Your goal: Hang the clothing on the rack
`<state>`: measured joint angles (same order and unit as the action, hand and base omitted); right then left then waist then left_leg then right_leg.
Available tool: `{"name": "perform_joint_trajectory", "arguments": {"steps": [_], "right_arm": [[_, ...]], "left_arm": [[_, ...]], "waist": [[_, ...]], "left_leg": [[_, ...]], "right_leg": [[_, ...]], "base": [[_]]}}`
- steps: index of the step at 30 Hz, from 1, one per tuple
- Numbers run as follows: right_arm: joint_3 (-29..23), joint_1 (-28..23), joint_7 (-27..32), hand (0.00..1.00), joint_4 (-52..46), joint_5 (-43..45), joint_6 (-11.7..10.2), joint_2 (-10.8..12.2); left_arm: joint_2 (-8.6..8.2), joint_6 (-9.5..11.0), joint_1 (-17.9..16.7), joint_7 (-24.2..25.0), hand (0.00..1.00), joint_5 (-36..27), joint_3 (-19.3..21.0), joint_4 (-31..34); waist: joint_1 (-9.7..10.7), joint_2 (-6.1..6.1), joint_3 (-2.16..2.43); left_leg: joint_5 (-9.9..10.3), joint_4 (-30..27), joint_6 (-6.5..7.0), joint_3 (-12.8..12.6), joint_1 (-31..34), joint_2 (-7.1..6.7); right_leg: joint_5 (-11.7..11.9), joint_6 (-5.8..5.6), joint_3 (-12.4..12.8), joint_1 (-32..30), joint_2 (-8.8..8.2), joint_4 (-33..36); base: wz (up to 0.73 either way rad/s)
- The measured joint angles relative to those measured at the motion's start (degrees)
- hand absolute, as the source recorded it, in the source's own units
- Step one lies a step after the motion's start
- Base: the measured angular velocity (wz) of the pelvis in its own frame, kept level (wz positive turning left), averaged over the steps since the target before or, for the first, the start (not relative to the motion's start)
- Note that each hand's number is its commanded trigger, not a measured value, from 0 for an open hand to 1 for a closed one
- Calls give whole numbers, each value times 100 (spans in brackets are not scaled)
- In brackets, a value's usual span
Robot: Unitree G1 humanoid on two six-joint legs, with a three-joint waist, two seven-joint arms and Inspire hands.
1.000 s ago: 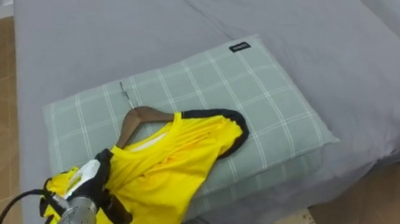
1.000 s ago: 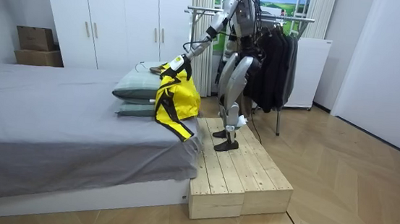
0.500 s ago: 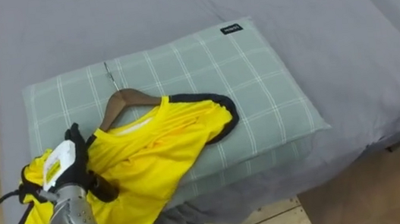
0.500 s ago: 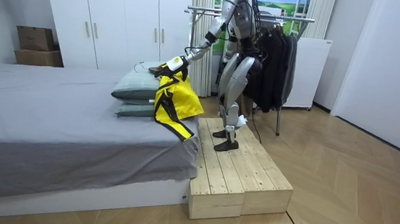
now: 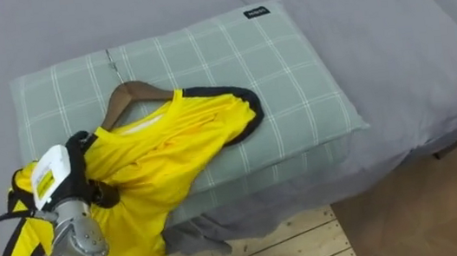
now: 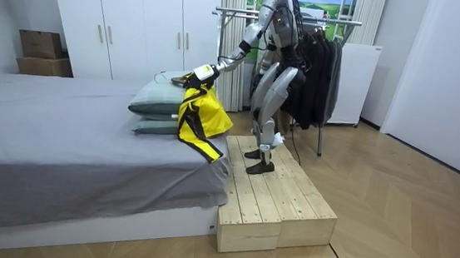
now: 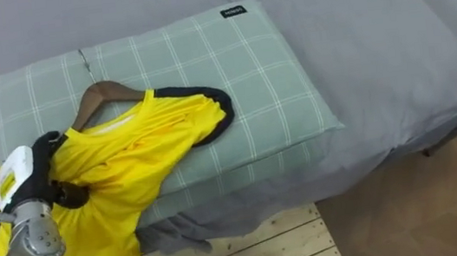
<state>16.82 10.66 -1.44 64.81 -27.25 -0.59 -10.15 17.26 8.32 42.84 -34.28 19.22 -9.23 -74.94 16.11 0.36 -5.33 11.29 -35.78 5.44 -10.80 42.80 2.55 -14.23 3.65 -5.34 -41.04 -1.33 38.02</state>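
Observation:
A yellow shirt (image 5: 162, 158) with black trim is draped on a wooden hanger (image 5: 133, 93), whose metal hook (image 5: 113, 62) points to the far left. Its upper part lies on a green checked pillow (image 5: 292, 76). The rest hangs over the bed's near edge, which the room view shows as the yellow shirt (image 6: 200, 114) dangling. My left hand (image 5: 69, 178) sits at the shirt's left shoulder, fingers still wide open, just starting to close on the cloth. I stand on a wooden platform (image 6: 274, 200) beside the bed, leaning with the left arm stretched out to the pillow.
The grey bed (image 5: 354, 8) extends beyond the pillow, and a second pillow lies under the checked one. A clothes rack (image 6: 323, 20) with dark garments (image 6: 314, 78) stands behind me. White wardrobes (image 6: 139, 21) line the back wall. The platform's boards (image 5: 261, 251) show below the bed edge.
The eye view has shifted, so the pillow sits higher in the picture. My left hand has begun to close on the shirt and lies a little closer to the hanger's shoulder.

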Motion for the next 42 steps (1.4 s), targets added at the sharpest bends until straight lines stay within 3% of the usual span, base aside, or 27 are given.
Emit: {"name": "perform_joint_trajectory", "arguments": {"steps": [7, 24, 34, 42], "right_arm": [[0, -2, 19, 0, -28, -4, -17, 3], [4, -3, 130, 0, -42, -49, -83, 14], [3, -6, 156, 0, 56, -44, -121, 23], [-7, -87, -353, 0, 501, -418, -124, -45]], "left_arm": [[119, 6, 35, -140, 100, -296, 6, 0], [118, -64, 36, -123, 100, -286, 3, -1], [116, -81, 35, -8, 100, -285, 6, -15], [161, -88, 33, 221, 100, -118, 42, -14]], "waist": [[1, 3, -2], [1, 71, -43], [-30, 72, -43], [-47, 19, -35]], "left_leg": [[12, 0, -11, 4, 16, -8], [15, 4, -17, 33, 42, -12], [15, 24, -17, 4, -46, -13], [13, 156, -20, -9, -363, -70]], "right_leg": [[-8, 14, -29, 0, -18, 2], [-23, 24, -90, 0, -30, -10], [-29, 31, -85, 79, -39, -14], [-68, 17, -71, 373, -75, -39]], "base": [[0], [1], [0], [2]]}}
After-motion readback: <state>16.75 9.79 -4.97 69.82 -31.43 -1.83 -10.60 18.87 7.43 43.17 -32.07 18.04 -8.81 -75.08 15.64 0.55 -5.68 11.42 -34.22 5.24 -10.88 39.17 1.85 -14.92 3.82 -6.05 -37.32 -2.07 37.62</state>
